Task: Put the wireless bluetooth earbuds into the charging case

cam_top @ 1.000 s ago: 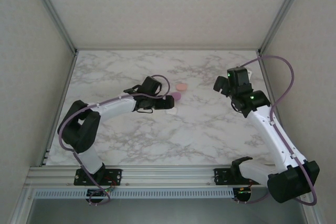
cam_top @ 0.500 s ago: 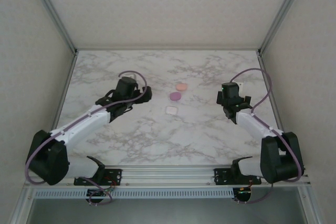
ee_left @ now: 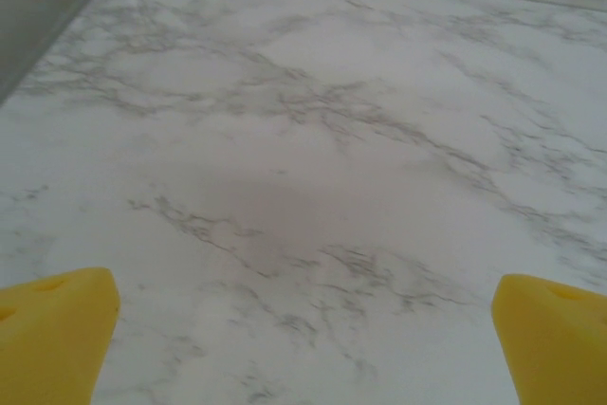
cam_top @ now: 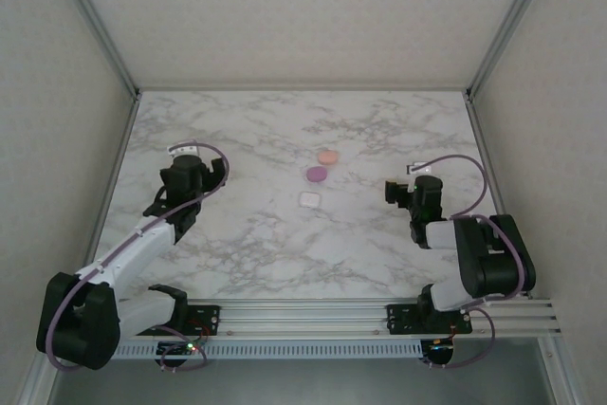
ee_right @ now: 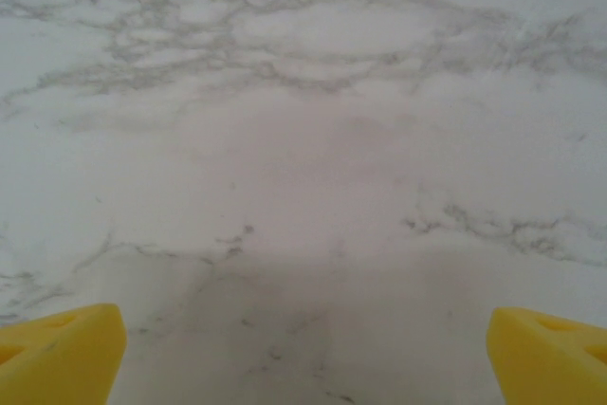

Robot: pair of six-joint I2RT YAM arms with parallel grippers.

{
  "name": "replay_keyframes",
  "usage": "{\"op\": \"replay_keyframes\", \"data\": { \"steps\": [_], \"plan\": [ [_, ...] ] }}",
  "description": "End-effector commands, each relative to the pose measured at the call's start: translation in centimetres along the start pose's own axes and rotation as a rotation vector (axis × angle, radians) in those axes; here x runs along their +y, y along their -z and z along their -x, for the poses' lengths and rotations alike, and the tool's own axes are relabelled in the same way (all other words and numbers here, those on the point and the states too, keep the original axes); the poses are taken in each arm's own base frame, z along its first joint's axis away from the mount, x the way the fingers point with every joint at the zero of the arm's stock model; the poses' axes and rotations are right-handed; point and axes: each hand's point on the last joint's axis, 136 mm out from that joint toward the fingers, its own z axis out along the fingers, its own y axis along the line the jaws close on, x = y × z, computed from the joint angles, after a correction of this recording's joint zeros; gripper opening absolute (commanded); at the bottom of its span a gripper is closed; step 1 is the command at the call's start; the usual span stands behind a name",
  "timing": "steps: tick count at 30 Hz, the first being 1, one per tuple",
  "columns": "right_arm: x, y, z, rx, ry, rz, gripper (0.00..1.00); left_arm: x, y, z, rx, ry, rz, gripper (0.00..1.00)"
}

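Note:
Three small rounded charging cases lie mid-table: a peach-orange case [cam_top: 328, 156], a purple case [cam_top: 317, 174] and a white case [cam_top: 309, 199]. The earbuds are hidden from view. My left gripper [cam_top: 193, 160] sits far to the left of the cases, folded back over the table's left side. In the left wrist view my left gripper [ee_left: 303, 348] stands open, with only bare marble between its yellow fingertips [ee_left: 57, 329]. My right gripper [cam_top: 396, 188] rests to the right of the cases. The right wrist view shows it [ee_right: 303, 353] open too, empty between its yellow fingertips [ee_right: 66, 348].
The marble table [cam_top: 237, 244] is bounded by grey walls on the left, back and right, with metal frame posts [cam_top: 95, 26] in the corners. An aluminium rail [cam_top: 303, 315] carrying both arm bases runs along the near edge.
The left arm has drawn back from the middle toward the left side. The left gripper has left the purple case and swung left; the right gripper has folded down and inward.

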Motion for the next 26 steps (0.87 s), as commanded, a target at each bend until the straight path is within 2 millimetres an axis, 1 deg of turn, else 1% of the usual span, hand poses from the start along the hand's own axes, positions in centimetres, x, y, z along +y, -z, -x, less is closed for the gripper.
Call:
{"op": "replay_keyframes", "data": {
  "steps": [1,3,6,10,12,13,17,18,19,20,21,22,23,26],
  "plan": [
    [1.4,-0.5,4.0,-0.124,-0.025,0.134,0.99,1.5,-0.8,1.6,-0.097,-0.029,0.036,1.0],
    [-0.5,-1.0,3.9,-0.095,-0.09,0.048,0.99,1.9,-1.6,1.0,-0.097,-0.028,0.02,1.0],
    [-0.4,-0.9,4.0,-0.11,-0.076,0.031,0.99,1.5,-2.8,-0.3,-0.102,-0.077,-0.028,1.0],
    [-0.4,-0.9,4.0,-0.106,-0.069,0.026,0.99,-0.1,-4.2,-1.5,-0.099,-0.145,-0.141,1.0],
    [-0.4,-1.0,4.0,-0.106,-0.069,0.025,0.99,0.1,-5.0,-1.9,-0.109,-0.14,-0.16,1.0],
    [-0.4,-1.0,4.0,-0.106,-0.069,0.026,0.99,0.5,-5.5,-2.4,-0.091,-0.113,-0.179,1.0],
    [-0.4,-1.0,4.0,-0.104,-0.069,0.026,0.99,0.7,-6.4,-4.2,-0.105,-0.054,-0.288,1.0],
    [-0.4,-1.0,3.9,-0.104,-0.069,0.025,0.99,0.8,-6.5,-3.8,-0.123,-0.041,-0.296,1.0],
    [-0.4,-1.0,4.0,-0.104,-0.069,0.025,0.99,1.2,-6.7,-4.2,-0.085,-0.029,-0.287,1.0],
    [-0.4,-1.0,3.9,-0.104,-0.069,0.025,0.99,1.4,-6.8,-3.9,-0.106,-0.016,-0.274,1.0],
    [-0.4,-1.0,4.0,-0.103,-0.069,0.026,0.99,2.1,-7.0,-3.8,-0.098,-0.002,-0.234,1.0],
    [-0.3,-1.0,4.0,-0.104,-0.07,0.027,0.99,3.4,-7.4,-3.7,-0.097,0.022,-0.133,1.0],
    [-0.3,-1.0,4.0,-0.103,-0.07,0.028,0.99,3.6,-7.5,-3.7,-0.095,0.011,-0.097,1.0],
    [-0.4,-1.0,4.0,-0.105,-0.069,0.027,0.99,3.5,-7.5,-3.7,-0.097,-0.008,-0.074,1.0]
  ]
}}
